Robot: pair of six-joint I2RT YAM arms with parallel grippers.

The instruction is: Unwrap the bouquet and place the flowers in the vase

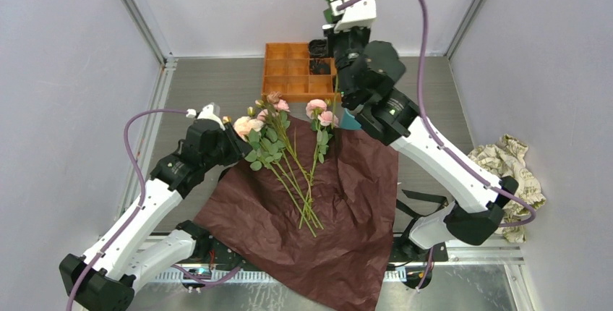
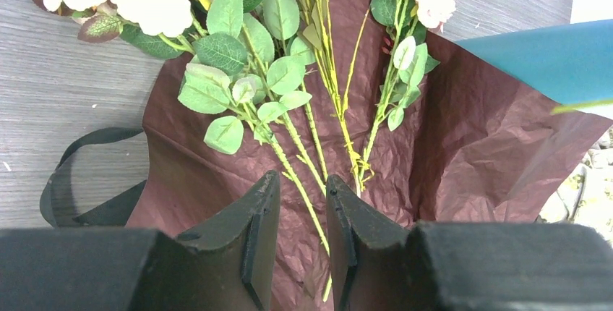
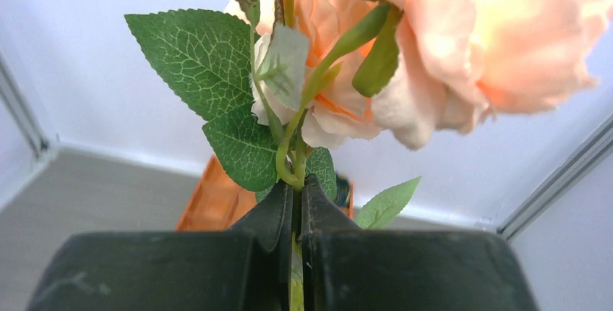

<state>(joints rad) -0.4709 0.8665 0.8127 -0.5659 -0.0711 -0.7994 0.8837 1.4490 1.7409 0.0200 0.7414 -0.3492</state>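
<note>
While my right gripper [image 3: 296, 202] is pinching one rose [image 3: 448, 43] tight by its stem, high in the air, my left gripper [image 2: 302, 188] is hovering half-open and empty over the flowers [image 1: 289, 152] lying on the paper [image 1: 347, 210]. The vase [image 1: 350, 118] is standing at the paper's far edge, partly hidden by my right arm.

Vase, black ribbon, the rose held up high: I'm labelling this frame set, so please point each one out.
teal vase [image 2: 535, 61], left wrist view, on its side wall.
black ribbon [image 2: 108, 212], left wrist view, on its wide band.
peach rose [image 3: 463, 50], right wrist view, on its petals.
</note>
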